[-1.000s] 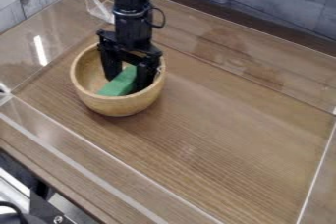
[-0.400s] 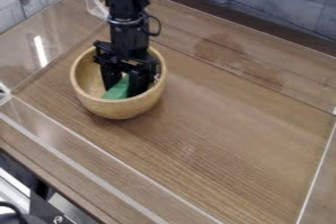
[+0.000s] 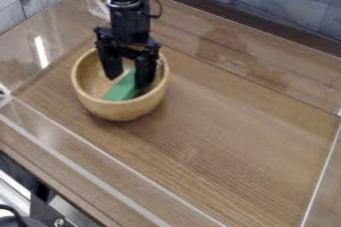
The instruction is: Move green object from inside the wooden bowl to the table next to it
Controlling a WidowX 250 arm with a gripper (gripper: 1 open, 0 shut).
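Wooden bowl (image 3: 90, 105): landmark, set on the table (image 3: 213, 136).
Green object (image 3: 122, 90): contained in the bowl, against its floor, partly hidden by the gripper (image 3: 130, 69).
Step in hand: the grasp, judged unsecured; fingers to be lowered astride the block and closed before any lift.
Arm: reached in from beyond the bowl, pointed downward.
Gripper: fingers spread apart above the bowl's interior, nothing visibly clamped.
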